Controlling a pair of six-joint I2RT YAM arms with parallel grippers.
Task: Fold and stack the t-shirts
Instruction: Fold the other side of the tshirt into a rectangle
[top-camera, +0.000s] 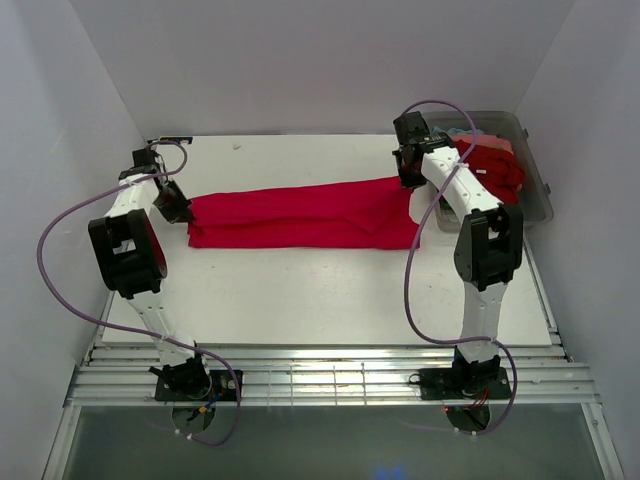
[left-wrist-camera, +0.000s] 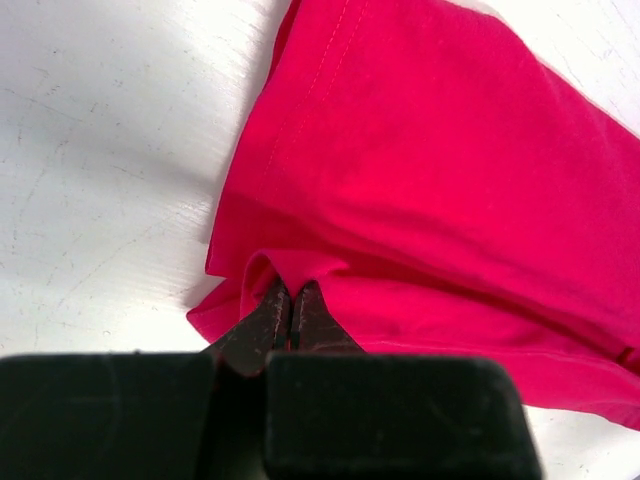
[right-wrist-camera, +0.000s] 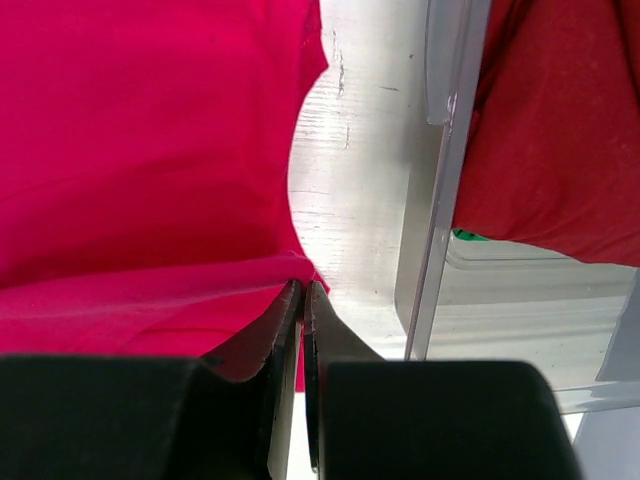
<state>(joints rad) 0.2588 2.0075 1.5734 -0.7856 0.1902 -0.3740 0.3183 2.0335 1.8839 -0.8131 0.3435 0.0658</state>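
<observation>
A robotics lab cell was indicated: a white table (top-camera: 330, 290) was enclosed by bare white walls (top-camera: 300, 60), and a left arm (top-camera: 128, 250) and right arm (top-camera: 487, 250), trailed by purple cables (top-camera: 406, 285), were bolted to metal rails (top-camera: 340, 378).

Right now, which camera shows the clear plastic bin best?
The top external view: nearly the whole clear plastic bin shows. The right wrist view catches only one corner; the left wrist view, nothing.

Red t-shirt (top-camera: 300, 215) lies in a long folded strip, left gripper (top-camera: 187, 214) at its left end, right gripper (top-camera: 411, 183) at its right, clear bin (top-camera: 540, 190) just beyond.
</observation>
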